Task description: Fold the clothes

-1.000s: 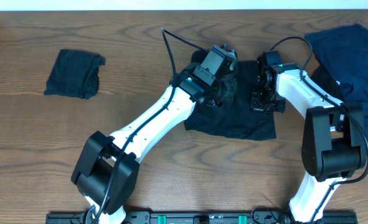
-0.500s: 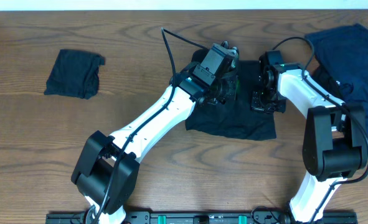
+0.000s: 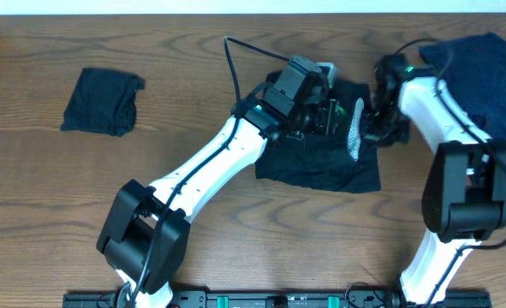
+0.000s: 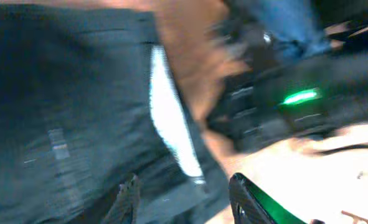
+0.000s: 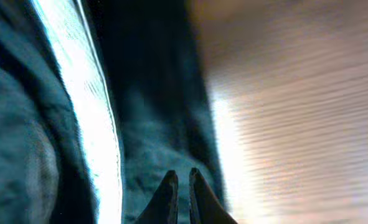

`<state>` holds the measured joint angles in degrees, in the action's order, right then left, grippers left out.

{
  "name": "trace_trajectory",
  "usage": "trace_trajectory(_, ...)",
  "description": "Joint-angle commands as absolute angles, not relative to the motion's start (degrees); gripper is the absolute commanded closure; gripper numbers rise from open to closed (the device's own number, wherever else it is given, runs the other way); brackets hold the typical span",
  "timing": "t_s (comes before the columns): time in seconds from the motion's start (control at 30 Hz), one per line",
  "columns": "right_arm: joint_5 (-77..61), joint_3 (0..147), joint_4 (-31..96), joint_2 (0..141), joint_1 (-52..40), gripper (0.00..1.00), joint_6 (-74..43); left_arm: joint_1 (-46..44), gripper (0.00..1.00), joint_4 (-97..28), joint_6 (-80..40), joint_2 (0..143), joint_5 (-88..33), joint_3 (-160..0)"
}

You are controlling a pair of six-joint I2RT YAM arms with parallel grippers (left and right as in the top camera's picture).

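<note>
A large black garment point(image 3: 321, 167) lies crumpled at the table's middle, with a pale grey-white inner strip point(image 3: 354, 130) turned up at its right side. My left gripper point(image 3: 330, 115) hovers over its upper part, jaws point(image 4: 185, 182) open with black fabric and the strip point(image 4: 168, 118) below them. My right gripper point(image 3: 375, 128) is at the garment's right edge, its fingers point(image 5: 182, 175) just starting to open above the black fabric beside the strip point(image 5: 84, 93). A folded black garment point(image 3: 103, 101) lies far left. A navy garment point(image 3: 484, 73) lies at the far right.
The navy garment spreads over the right rear corner and under my right arm. Bare wooden tabletop point(image 3: 56, 188) shows at the front and left. The table's back edge point(image 3: 150, 14) runs along the top.
Both grippers moved right. My right gripper moved rightward and up off the black garment, and the pale inner strip came into view. The folded garment at left did not move.
</note>
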<state>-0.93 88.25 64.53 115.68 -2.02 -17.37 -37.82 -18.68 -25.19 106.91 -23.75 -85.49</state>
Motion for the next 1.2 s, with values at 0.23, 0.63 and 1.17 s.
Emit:
trace_trajectory(0.23, -19.4, 96.6, 66.3, 109.4, 0.1, 0.99, -5.6, -31.1, 0.8, -25.7, -23.6, 106.1, -16.0, -87.0)
trace_trajectory(0.63, -31.5, 96.5, 50.3, 113.6, -0.7, 0.99, -2.8, -34.5, 0.88, -25.0, -22.3, 109.8, -18.1, -86.5)
trace_trajectory(1.17, -26.8, 93.0, 57.1, 114.4, -0.4, 0.54, -1.6, -32.1, 0.94, -29.6, -19.9, 110.0, -15.2, -86.5)
